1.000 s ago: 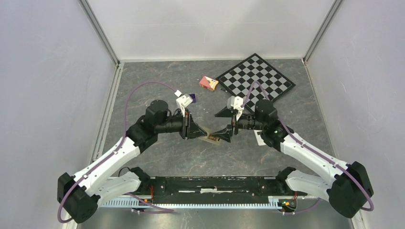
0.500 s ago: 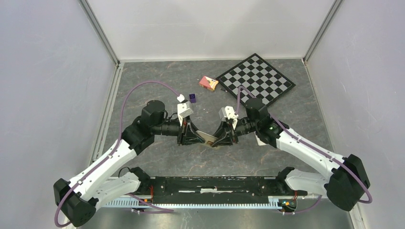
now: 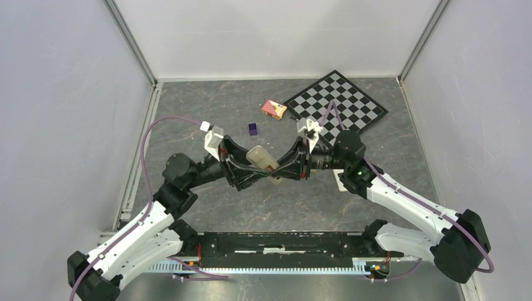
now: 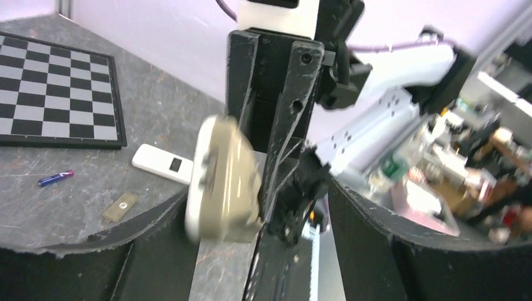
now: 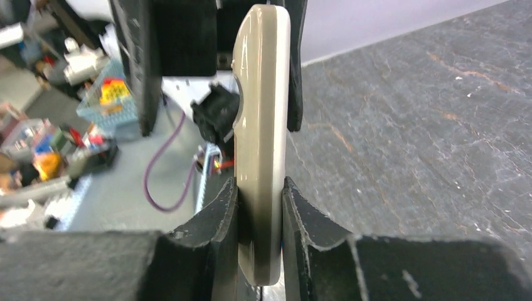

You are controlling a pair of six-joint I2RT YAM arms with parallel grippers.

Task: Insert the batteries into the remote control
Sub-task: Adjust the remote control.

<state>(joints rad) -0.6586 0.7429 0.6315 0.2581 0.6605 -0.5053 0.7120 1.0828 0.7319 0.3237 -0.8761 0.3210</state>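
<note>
left fingers (image 4: pixel 69 276) gape wide on either side of the slim olive-grey plastic remote control (image 3: pixel 259 157) without clamping it. it is lifted off the grey stone-look bench (image 3: pixel 207 106), pinched at one end by the black right fingers (image 5: pixel 216 238). one purple-blue cylindrical battery (image 4: pixel 55 178) lies on the bench, near the black-and-white chessboard (image 4: pixel 56 94).

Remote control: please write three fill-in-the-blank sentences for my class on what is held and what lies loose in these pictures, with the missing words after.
1. The right gripper is shut on the ___.
2. A battery lies loose on the ___.
3. The red box lies next to the ___.

Missing words: remote; table; chessboard.
</note>
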